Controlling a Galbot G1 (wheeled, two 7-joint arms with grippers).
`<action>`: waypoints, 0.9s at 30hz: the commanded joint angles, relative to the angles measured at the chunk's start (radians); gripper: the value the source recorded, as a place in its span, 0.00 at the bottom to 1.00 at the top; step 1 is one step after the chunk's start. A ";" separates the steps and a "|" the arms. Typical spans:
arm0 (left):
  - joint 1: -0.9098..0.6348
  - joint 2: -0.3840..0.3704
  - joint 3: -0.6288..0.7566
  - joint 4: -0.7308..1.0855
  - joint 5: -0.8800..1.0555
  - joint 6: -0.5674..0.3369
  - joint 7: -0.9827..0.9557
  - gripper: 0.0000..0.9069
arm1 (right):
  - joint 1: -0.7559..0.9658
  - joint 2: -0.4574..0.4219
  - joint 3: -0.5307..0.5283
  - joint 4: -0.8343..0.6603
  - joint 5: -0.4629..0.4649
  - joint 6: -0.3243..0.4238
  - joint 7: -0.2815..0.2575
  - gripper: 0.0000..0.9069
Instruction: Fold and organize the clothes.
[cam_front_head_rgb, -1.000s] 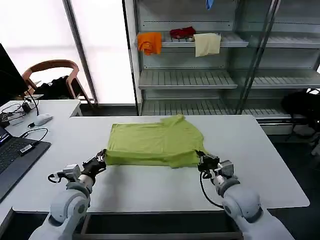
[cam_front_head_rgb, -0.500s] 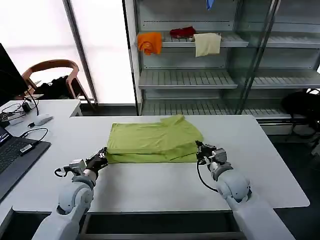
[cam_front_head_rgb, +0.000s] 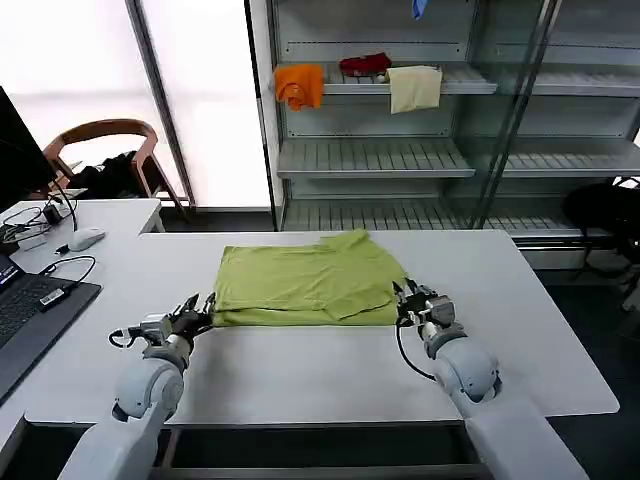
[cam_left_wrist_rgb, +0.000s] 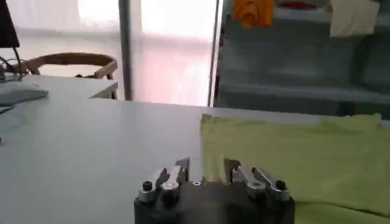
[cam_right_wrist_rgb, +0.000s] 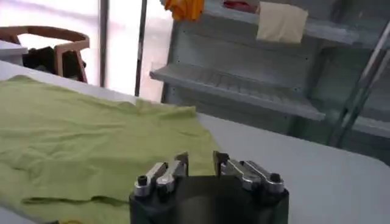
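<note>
Both arms were built of smooth, rounded, pale grey-white shells with bulbous joint housings at the lower left and lower right of the head view. Each ended in a dark wrist section. A black cable looped out from the left gripper (cam_front_head_rgb: 203, 308) at the lower left, and another black cable curved down beside the right gripper (cam_front_head_rgb: 404, 301). In the wrist views each gripper showed a black cylindrical base at the bottom centre, carrying two silvery metal linkages with dark round screws, and short black fingers (cam_left_wrist_rgb: 181, 165) with a gap between them.
</note>
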 joint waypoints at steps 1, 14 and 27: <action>0.088 0.048 -0.035 -0.146 0.008 0.055 -0.011 1.00 | -0.068 -0.041 0.023 0.109 0.107 -0.034 0.049 1.00; 0.235 0.019 -0.055 -0.206 -0.028 0.031 0.062 1.00 | -0.189 -0.051 0.038 0.127 0.183 -0.030 0.046 1.00; 0.189 0.007 -0.042 -0.141 -0.057 0.014 0.058 0.83 | -0.177 -0.028 0.028 0.094 0.161 0.000 0.034 0.84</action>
